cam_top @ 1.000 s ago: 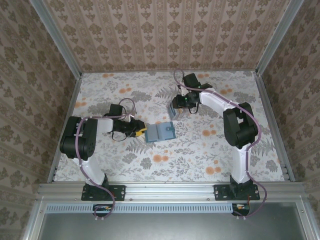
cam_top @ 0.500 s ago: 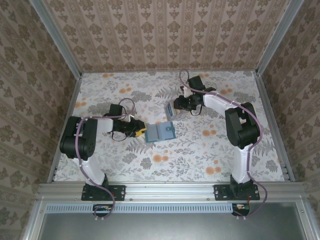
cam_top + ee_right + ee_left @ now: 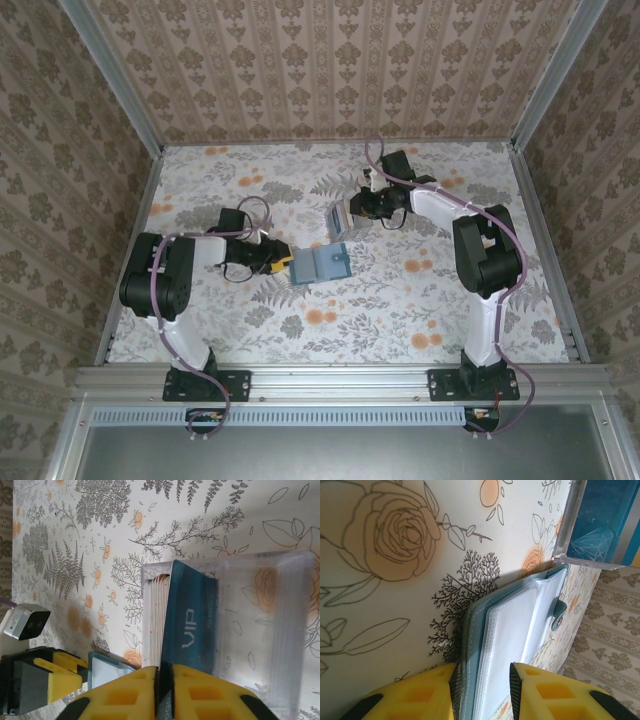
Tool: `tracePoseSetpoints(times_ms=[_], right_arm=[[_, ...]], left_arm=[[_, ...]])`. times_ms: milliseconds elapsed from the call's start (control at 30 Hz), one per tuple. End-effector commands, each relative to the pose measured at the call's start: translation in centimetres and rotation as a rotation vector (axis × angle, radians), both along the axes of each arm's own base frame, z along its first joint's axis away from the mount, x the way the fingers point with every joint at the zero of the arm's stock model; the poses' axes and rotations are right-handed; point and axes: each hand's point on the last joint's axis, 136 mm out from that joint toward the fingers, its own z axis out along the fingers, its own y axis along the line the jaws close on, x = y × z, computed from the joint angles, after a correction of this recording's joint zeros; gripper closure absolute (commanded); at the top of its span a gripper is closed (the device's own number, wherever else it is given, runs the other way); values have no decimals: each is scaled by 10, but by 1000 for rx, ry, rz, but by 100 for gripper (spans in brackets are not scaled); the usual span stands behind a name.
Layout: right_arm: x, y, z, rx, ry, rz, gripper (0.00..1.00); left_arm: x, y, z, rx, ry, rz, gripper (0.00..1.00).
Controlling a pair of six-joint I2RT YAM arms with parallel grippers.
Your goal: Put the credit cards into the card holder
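Jaws of the right gripper are nearly closed, pinching the teal VIP card — it stands on edge in a clear box, against the rest of the credit cards. The left gripper has its fingers apart around one edge of the card holder, partly open with sleeves showing, lying on the floral table — box nearby, not touching it.

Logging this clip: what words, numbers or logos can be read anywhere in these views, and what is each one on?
"VIP": white letters on the dark blue card pinched by the right gripper.
A few more white characters on that card, down between the fingers: partly hidden, unreadable.
Card holder: no print seen.
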Motion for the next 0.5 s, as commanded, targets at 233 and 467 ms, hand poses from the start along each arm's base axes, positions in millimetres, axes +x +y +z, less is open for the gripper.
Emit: tracePoseSetpoints(times_ms=[233, 467], right_arm=[[-7, -13, 21, -53, -53, -17, 94], [-24, -47, 41, -164, -152, -130, 95]], left_arm=[[-12, 16, -24, 80, 99, 35, 67], [-14, 17, -22, 87, 94, 30, 68]])
